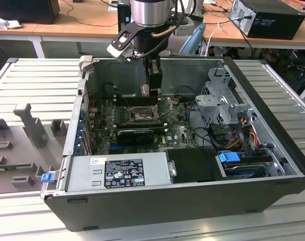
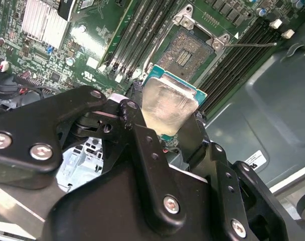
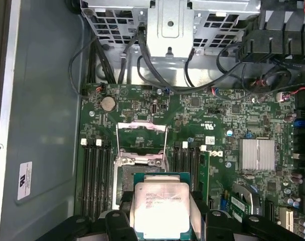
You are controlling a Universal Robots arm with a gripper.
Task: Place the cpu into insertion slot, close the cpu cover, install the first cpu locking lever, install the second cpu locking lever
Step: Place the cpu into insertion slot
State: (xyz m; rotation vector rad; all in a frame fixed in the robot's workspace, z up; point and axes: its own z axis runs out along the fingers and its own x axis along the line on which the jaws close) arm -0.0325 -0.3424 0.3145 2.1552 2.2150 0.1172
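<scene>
My gripper (image 1: 147,92) is shut on the cpu (image 1: 145,90), a thin square chip with a beige-grey metal face. It hangs inside the open computer case, a little above the motherboard. In both wrist views the cpu (image 3: 160,208) (image 2: 168,106) sits between the black fingers (image 2: 134,116), with its edges gripped. The insertion slot (image 3: 123,176) (image 2: 189,50) lies open just beyond the chip, partly hidden by it in the first wrist view. The cpu cover (image 3: 142,125), a silvery frame, stands swung open past the slot. A thin locking lever (image 2: 253,44) juts out beside the slot.
Long black memory slots (image 3: 95,175) flank the socket on both sides. A finned heatsink (image 3: 256,153), a metal drive cage (image 1: 220,100) with cables and a power supply (image 1: 117,170) share the case. The case walls (image 1: 72,130) close in around the board.
</scene>
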